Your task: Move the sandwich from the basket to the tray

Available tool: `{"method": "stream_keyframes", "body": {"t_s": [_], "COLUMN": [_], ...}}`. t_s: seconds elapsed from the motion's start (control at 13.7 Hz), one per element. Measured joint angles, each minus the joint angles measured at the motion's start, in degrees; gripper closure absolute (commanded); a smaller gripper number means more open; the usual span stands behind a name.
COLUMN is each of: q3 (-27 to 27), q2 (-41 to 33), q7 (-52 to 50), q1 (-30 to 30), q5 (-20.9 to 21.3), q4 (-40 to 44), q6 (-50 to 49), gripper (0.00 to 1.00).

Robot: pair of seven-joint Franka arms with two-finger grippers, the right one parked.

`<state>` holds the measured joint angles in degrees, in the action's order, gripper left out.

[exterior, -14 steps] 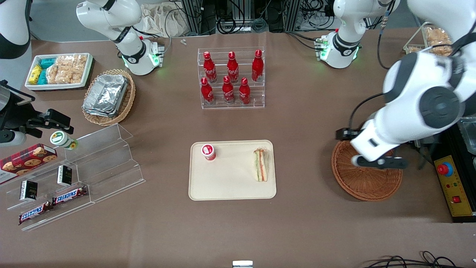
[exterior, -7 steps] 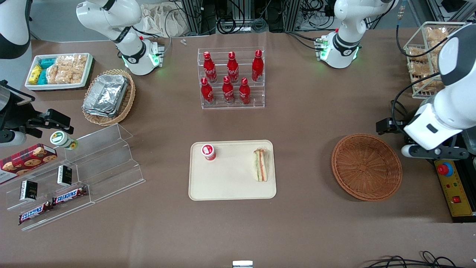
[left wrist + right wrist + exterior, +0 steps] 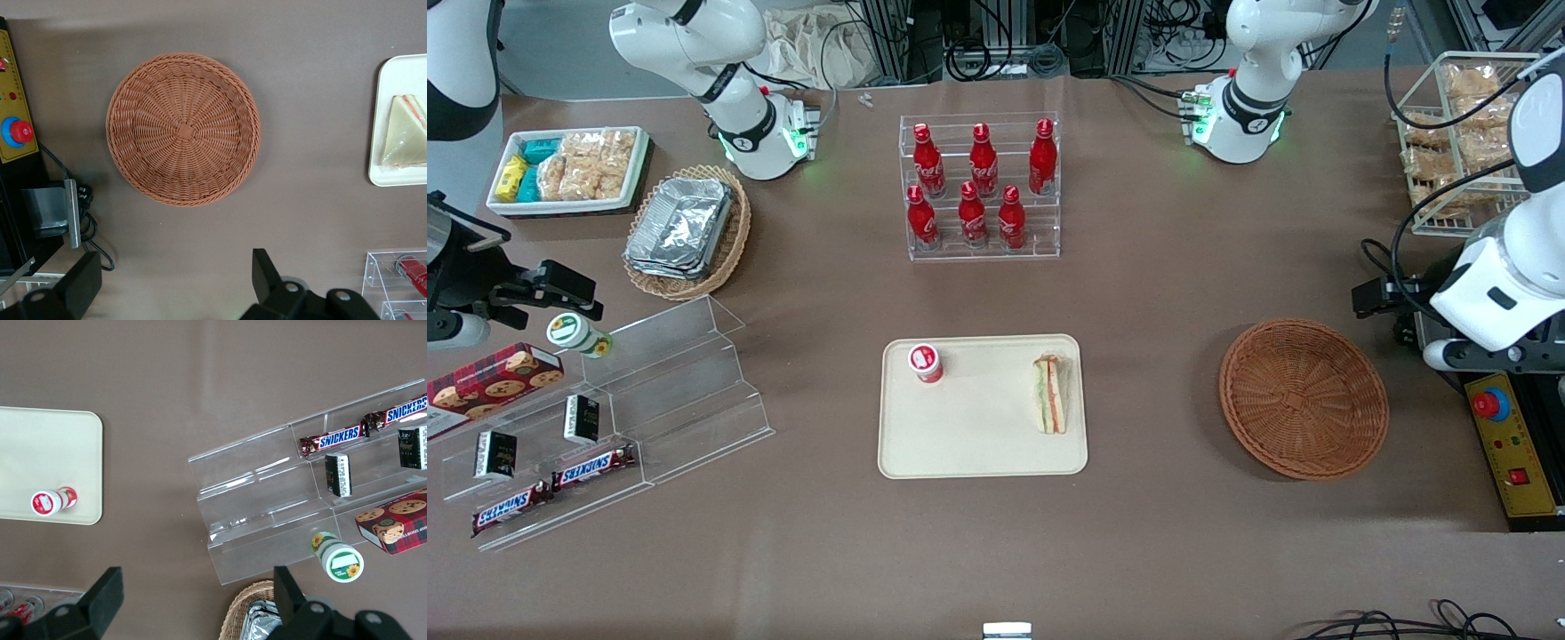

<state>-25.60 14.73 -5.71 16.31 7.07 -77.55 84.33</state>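
Note:
The sandwich point(image 3: 1051, 394) lies on the cream tray point(image 3: 978, 449), close to the tray edge that faces the basket. The round reddish-brown basket point(image 3: 1303, 398) holds nothing. My left gripper point(image 3: 1489, 356) hangs high beside the basket, toward the working arm's end of the table. In the left wrist view the gripper point(image 3: 175, 280) is open with only bare table between its fingers point(image 3: 267, 273). That view also shows the whole basket point(image 3: 183, 129), and the sandwich point(image 3: 402, 131) on a corner of the tray point(image 3: 400, 176).
A small red-capped bottle point(image 3: 926, 363) stands on the tray. The control box with a red button point(image 3: 1491, 404) sits beside the basket. A cola bottle rack point(image 3: 982, 187) stands farther back. A wire rack of snacks point(image 3: 1458, 142) and an acrylic shelf point(image 3: 649, 391) line the table's ends.
My gripper has swung off the basket toward the working arm's end, moving less in the last half second. The basket now shows in full. The sandwich has not moved.

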Motion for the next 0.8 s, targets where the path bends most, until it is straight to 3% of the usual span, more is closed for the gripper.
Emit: {"method": "stream_keyframes", "body": {"t_s": [0.44, 0.8], "q3": [1.35, 18.98], "q2": [-1.04, -2.74], "q7": [3.58, 4.05], "q1": [1.25, -13.33], "q5": [0.31, -2.87], "q4": [0.00, 0.00], "q6": [-0.01, -0.03], "gripper": [0.00, 0.00]}}
